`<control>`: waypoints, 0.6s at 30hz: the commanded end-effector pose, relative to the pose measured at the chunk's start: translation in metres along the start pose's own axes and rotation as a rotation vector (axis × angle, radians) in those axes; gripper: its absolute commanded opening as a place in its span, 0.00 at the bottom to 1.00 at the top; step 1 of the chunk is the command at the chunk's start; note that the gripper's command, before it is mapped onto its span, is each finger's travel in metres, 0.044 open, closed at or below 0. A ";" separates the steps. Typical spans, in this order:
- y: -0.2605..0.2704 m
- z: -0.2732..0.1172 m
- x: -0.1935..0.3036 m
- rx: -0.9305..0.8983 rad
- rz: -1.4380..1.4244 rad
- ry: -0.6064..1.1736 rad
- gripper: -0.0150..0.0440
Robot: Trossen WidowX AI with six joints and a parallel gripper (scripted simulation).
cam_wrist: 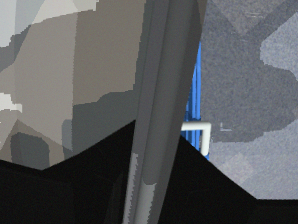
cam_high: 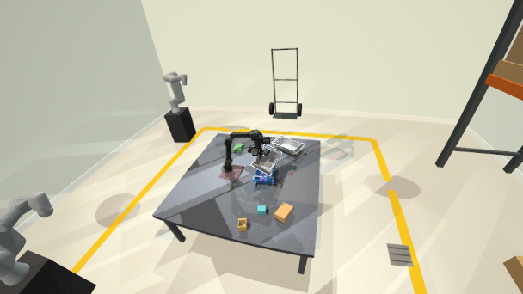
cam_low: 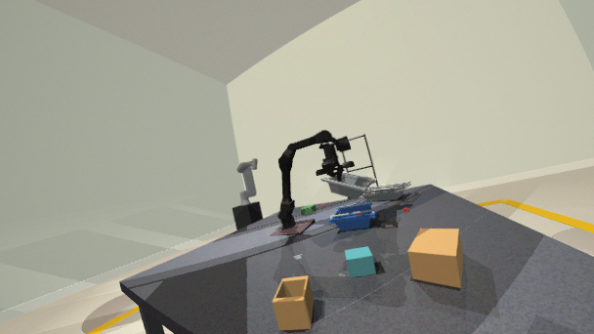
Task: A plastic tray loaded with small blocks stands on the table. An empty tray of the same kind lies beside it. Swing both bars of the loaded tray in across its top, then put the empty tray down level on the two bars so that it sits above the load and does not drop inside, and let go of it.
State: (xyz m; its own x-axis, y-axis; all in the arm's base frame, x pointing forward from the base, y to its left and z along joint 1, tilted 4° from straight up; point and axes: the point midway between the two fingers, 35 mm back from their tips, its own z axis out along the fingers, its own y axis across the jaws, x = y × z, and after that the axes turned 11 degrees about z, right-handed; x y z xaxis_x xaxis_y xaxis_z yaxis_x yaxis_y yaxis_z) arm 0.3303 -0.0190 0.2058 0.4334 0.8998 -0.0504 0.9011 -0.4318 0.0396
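My gripper [cam_high: 261, 155] [cam_low: 339, 177] [cam_wrist: 150, 132] is shut on the side rim of a grey tray [cam_high: 268, 163] [cam_low: 349, 187] [cam_wrist: 167, 65]. The held tray hangs in the air, behind and above the blue tray [cam_low: 353, 223] [cam_wrist: 198, 70], and partly covers it in the top view. Small red blocks show at the blue tray. A pale wire bar [cam_low: 349, 214] runs across its near end; a bent white bar [cam_wrist: 205, 137] shows beside it in the wrist view. A second grey tray [cam_low: 386, 194] stands on the table at the back right; its contents are unclear.
A green block [cam_high: 238, 147] [cam_low: 308, 210] lies behind the arm base. A loose red block [cam_high: 292, 173] [cam_low: 405, 209] lies right of the blue tray. Nearer stand a teal block [cam_high: 261, 210] [cam_low: 360, 262], an orange box [cam_high: 284, 212] [cam_low: 436, 259] and a small open orange box [cam_high: 243, 225] [cam_low: 293, 313].
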 end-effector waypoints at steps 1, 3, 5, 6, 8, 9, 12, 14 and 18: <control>0.002 -0.004 0.001 -0.015 0.008 0.004 0.25; 0.002 -0.004 0.002 -0.015 0.008 0.004 0.25; 0.002 -0.004 0.002 -0.015 0.008 0.004 0.25; 0.002 -0.004 0.002 -0.015 0.008 0.004 0.25; 0.002 -0.004 0.002 -0.015 0.008 0.004 0.25; 0.002 -0.003 0.002 -0.015 0.007 0.004 0.25; 0.002 -0.001 0.002 -0.013 0.001 0.004 0.25; 0.002 0.001 0.002 -0.012 -0.007 0.004 0.25; 0.003 0.007 0.002 -0.009 -0.025 0.003 0.25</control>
State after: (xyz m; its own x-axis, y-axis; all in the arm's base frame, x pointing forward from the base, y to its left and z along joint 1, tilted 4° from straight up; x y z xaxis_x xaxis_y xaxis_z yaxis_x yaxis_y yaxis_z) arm 0.3316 -0.0182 0.2023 0.4267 0.9030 -0.0503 0.9043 -0.4250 0.0403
